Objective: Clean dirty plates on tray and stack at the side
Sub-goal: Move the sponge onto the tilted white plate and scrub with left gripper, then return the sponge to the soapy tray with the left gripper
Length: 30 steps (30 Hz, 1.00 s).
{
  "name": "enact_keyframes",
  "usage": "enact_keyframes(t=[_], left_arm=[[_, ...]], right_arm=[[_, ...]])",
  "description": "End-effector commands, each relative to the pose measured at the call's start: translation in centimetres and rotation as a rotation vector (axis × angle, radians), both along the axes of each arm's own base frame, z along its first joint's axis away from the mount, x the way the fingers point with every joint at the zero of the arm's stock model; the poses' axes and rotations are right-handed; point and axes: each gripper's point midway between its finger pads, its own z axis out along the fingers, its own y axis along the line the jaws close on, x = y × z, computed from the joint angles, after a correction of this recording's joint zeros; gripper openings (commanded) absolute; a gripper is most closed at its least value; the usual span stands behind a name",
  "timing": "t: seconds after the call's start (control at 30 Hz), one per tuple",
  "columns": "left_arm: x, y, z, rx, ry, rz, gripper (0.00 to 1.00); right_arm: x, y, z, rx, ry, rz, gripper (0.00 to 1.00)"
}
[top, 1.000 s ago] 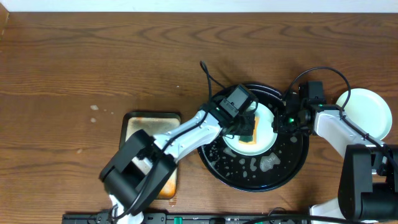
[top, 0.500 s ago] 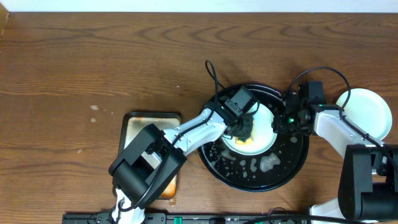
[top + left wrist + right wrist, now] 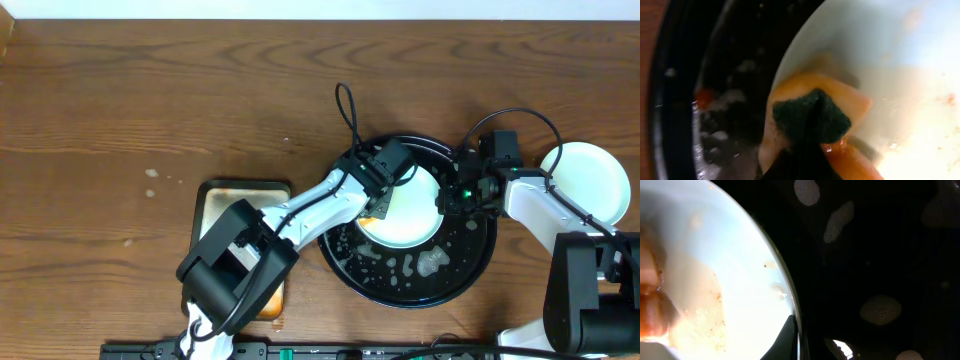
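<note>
Since a second ago the left gripper (image 3: 376,196) has dragged its sponge (image 3: 371,209) from the middle of the plate (image 3: 412,218) to the plate's left edge. The right gripper (image 3: 447,200) has not stirred. The left fingers are pinched tight on the sponge, which is orange with a green scouring side. The right fingers are closed narrow on the plate's right rim, pinning it. That plate lies in the middle of the black tray (image 3: 465,262), and a second plate (image 3: 588,182) sits on the table just right of the tray.

To scrub well, I would keep the pinning hold firm, press the sponge flat and sweep back over the faint orange specks, not letting it slip off the rim into the tray. The plate looks wet and probably slick, so it may skate if the hold loosens.

The tray floor is glossy and wet, dotted with foam patches (image 3: 432,262). Left of the tray a stained metal pan (image 3: 225,200) rests on the brown wooden table (image 3: 150,100).
</note>
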Motion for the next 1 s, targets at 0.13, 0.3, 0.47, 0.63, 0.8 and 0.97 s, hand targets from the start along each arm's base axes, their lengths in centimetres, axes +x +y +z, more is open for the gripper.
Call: enact_keyframes(t=[0.13,0.3,0.47,0.63,0.8,0.97], left_arm=[[2.5,1.1,4.6,0.089,-0.054,0.067,0.08],[2.1,1.9,7.7,0.056,-0.062,0.151,0.08],[1.4,4.7,10.6,0.039,-0.051,0.282,0.08],[0.7,9.1,14.2,0.036,-0.049,0.377,0.08],[-1.4,15.5,17.1,0.054,-0.034,0.492,0.08],[-3.7,21.1,16.4,0.067,-0.018,0.622,0.08]], right_arm=[[-3.0,-0.8,-2.8,-0.071,0.124,-0.005,0.01],[-2.4,-1.1,-2.3,-0.091,0.111,-0.005,0.01],[-1.5,-1.9,-0.3,-0.143,0.076,-0.015,0.01],[-1.0,-2.7,2.5,-0.191,0.009,-0.010,0.01],[-1.2,-3.0,4.2,-0.214,-0.032,-0.014,0.01],[-1.8,-2.9,4.2,-0.214,-0.011,-0.006,0.01]])
